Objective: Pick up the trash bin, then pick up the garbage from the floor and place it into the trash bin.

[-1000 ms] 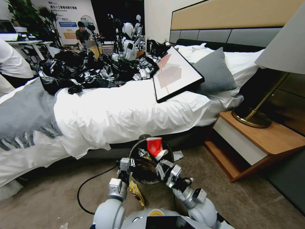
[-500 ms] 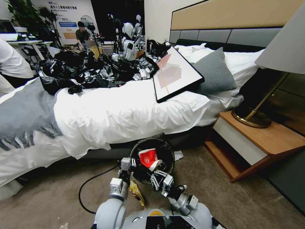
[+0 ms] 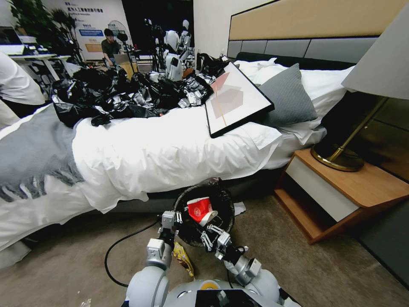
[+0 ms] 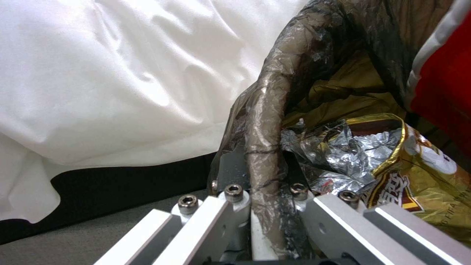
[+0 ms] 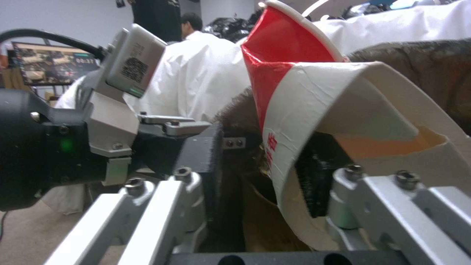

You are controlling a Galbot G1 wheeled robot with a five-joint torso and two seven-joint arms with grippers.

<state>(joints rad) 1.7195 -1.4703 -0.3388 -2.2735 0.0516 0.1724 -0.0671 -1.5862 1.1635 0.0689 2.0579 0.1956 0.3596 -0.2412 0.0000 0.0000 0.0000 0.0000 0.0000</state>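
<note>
The trash bin (image 3: 183,200), lined with a black bag, hangs just above the carpet by the bed. My left gripper (image 3: 171,220) (image 4: 265,221) is shut on its left rim, bag and all. A crushed red-and-white carton (image 3: 199,209) (image 5: 289,70) leans inside the bin mouth. My right gripper (image 3: 211,234) (image 5: 260,162) sits at the bin's near edge, open, with the carton's wall loose between its pads. A gold snack wrapper (image 4: 392,162) lies inside the bin. Another yellow wrapper (image 3: 182,256) lies on the carpet under my left arm, and white paper (image 3: 239,208) lies beside the bin.
The bed (image 3: 162,149) runs behind the bin, carrying a pile of black bags (image 3: 123,94) and a framed picture (image 3: 234,100). A wooden nightstand (image 3: 341,192) with a lamp (image 3: 341,157) stands at the right. A black cable (image 3: 119,247) loops over the carpet at the left.
My right gripper lowered the carton from above the rim into the bin and began to open. The left gripper stayed put, and the bin tilted a little.
</note>
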